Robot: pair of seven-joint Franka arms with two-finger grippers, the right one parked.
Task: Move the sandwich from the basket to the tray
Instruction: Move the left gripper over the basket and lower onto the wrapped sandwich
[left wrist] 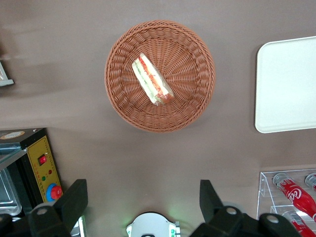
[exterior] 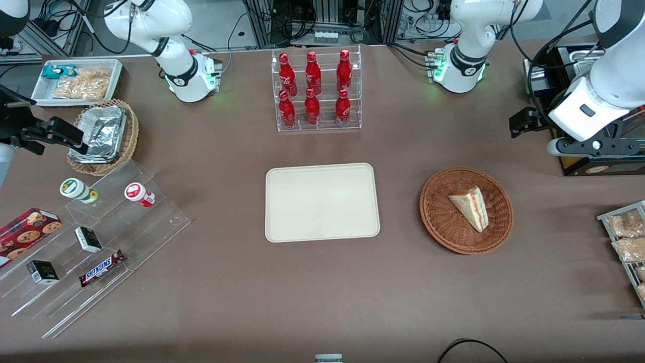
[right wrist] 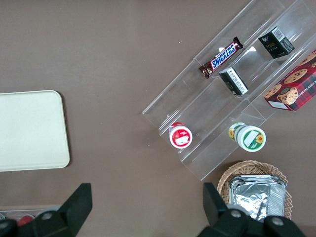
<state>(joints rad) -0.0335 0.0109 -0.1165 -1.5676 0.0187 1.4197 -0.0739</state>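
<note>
The sandwich (exterior: pixel 471 206), a pale bread wedge with red and green filling, lies in the round reddish-brown wicker basket (exterior: pixel 438 212). The left wrist view shows the sandwich (left wrist: pixel 152 80) near the middle of the basket (left wrist: pixel 192 94). The cream-beige tray (exterior: pixel 322 201) sits bare at the table's middle, beside the basket; it also shows in the left wrist view (left wrist: pixel 286 84). My left gripper (exterior: pixel 521 122) hangs high above the table, farther from the front camera than the basket, toward the working arm's end. It is open (left wrist: pixel 142 190) and holds nothing.
A clear rack of red bottles (exterior: pixel 317 91) stands farther back than the tray. A black box with a yellow panel (left wrist: pixel 42 168) sits near my gripper. A wire rack of packets (exterior: pixel 627 242) is at the working arm's end. A stepped acrylic shelf of snacks (exterior: pixel 101 242) lies toward the parked arm's end.
</note>
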